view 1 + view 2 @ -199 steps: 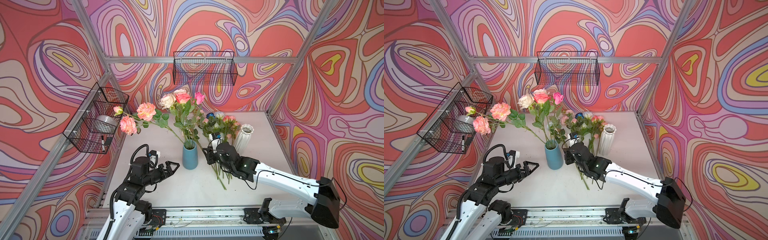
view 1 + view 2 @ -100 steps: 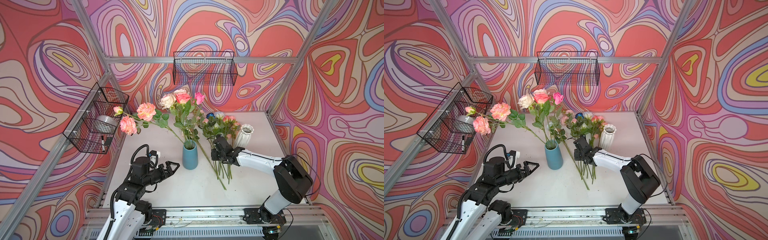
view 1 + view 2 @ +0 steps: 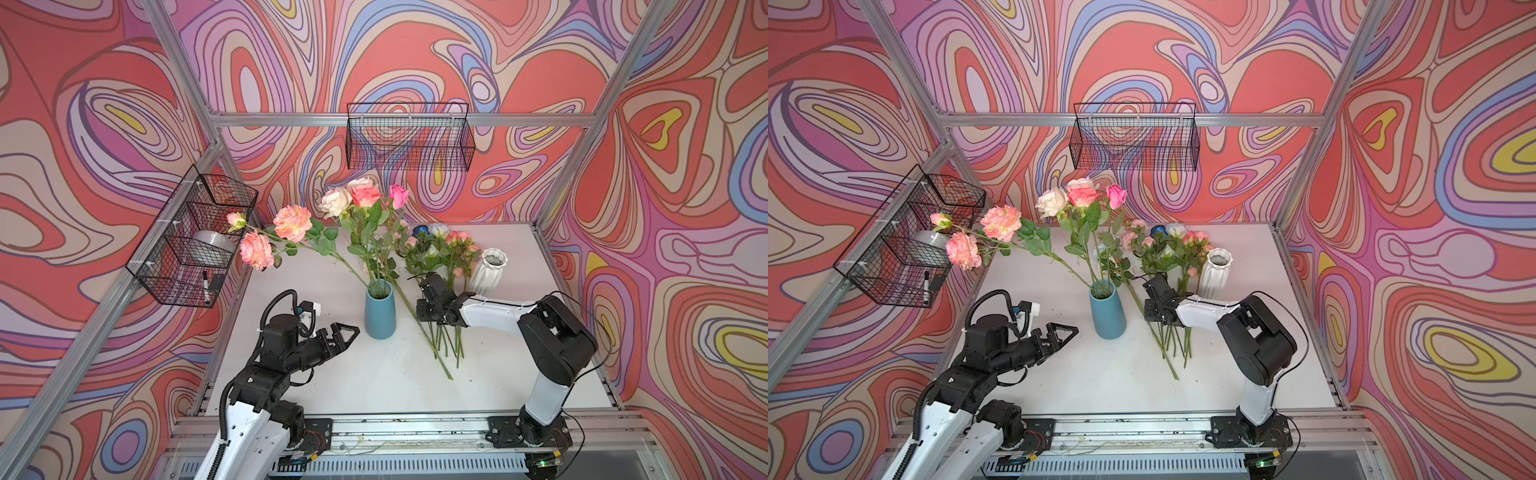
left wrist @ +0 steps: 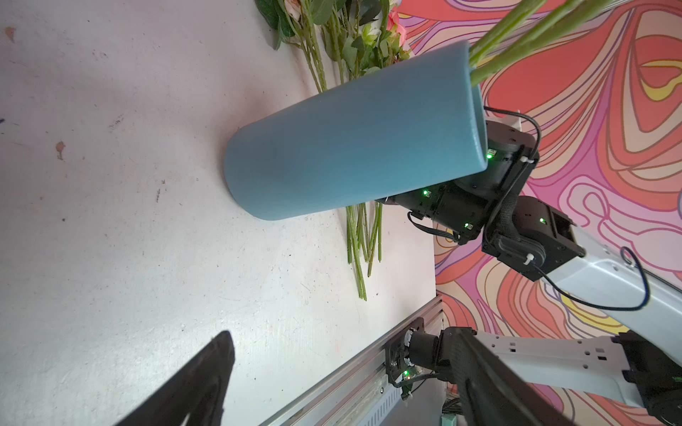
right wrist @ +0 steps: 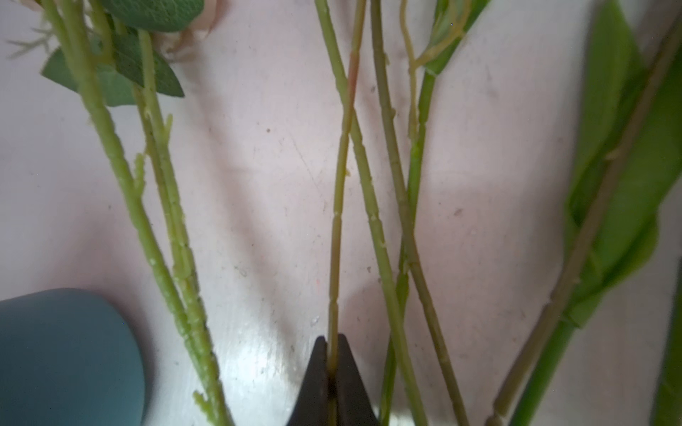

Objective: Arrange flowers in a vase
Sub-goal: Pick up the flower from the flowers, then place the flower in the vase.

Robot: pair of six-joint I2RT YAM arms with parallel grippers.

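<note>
1. Bench: blue vase upright, part-filled; loose flowers lie just beside it.
2. Left claw: spread, empty.
3. Right claw: pressed together, pinching one stem.
4. Step judged: pick-up. Next: lift clear of neighbouring stems.

No text, label, brand or number can be read anywhere. Blue vase and white vase: plain surfaces. Marker in the wire basket at 9 o'clock: any print too small to make out.
</note>
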